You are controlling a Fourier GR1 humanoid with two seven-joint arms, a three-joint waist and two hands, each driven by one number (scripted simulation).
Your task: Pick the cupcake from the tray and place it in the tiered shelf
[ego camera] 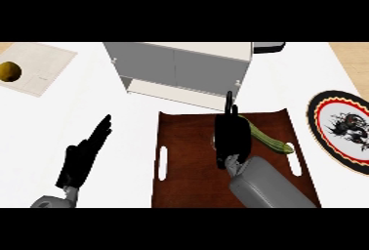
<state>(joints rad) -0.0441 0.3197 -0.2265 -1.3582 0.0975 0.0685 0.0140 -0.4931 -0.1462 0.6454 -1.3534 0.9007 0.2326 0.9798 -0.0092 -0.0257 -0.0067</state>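
Hovering over the brown tray (187, 185), the right hand (233, 139) shows as one dark mass just right of the view's centre. The cupcake is not visible. If it is on the tray it lies hidden beneath that hand, so its look cannot be told, nor can whether the hand has closed on it. A green zucchini (272, 140) lies on the tray at the hand's 3 o'clock. The grey shelf (180, 63) stands at the hand's 11 o'clock. At 8 o'clock in the view the left hand (83, 156) rests off the tray, open, with its fingers straight.
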